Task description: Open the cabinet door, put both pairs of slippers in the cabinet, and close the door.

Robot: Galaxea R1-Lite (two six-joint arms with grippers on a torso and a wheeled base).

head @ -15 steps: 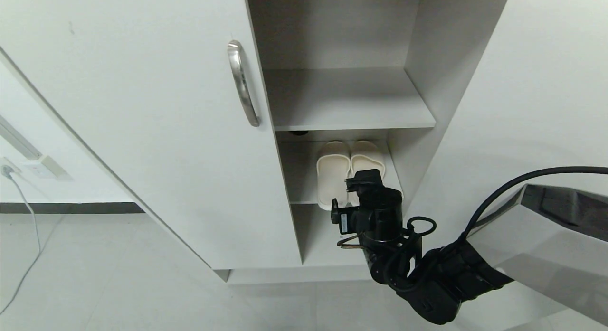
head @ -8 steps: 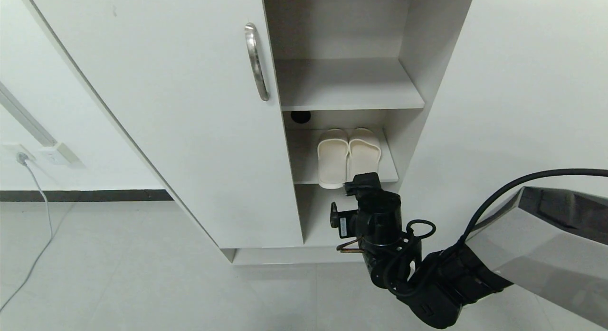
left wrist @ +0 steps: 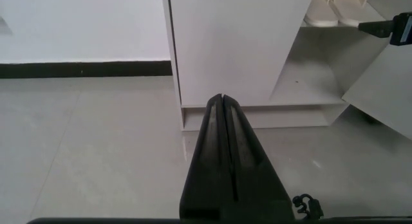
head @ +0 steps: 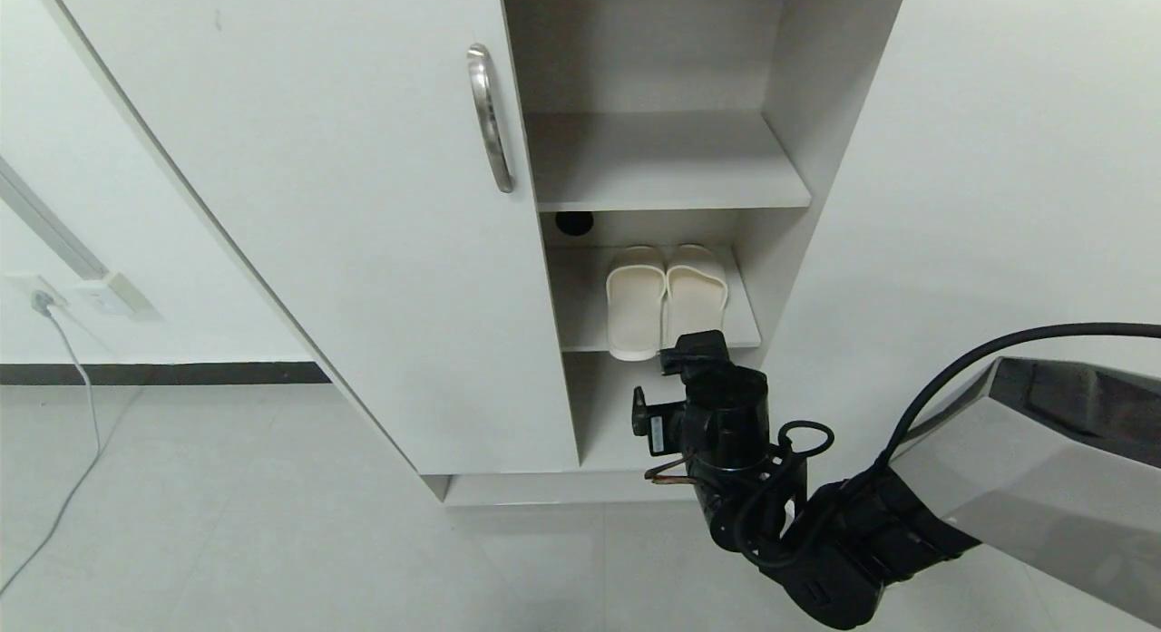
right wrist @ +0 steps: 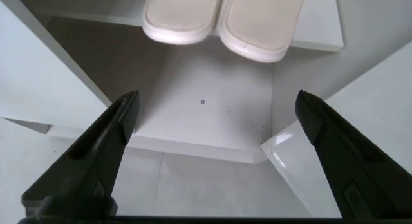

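We are facing the cabinet (head: 821,88), which is standing open with its door (head: 317,206) swinging out to our right. The cream slippers (head: 667,296) are lying side by side on the lower shelf, their ends overhanging its front edge. Our right gripper (right wrist: 217,102) is hovering just below them, fingers spread wide and empty. Our left gripper (left wrist: 222,102) is hanging over the floor, fingers pressed together on nothing.

Right pincer (right wrist: 217,103) agape, left pincer (left wrist: 222,102) closed

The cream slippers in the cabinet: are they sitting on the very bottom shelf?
No, the cream slippers sit side by side on the middle shelf, above the bottom shelf.
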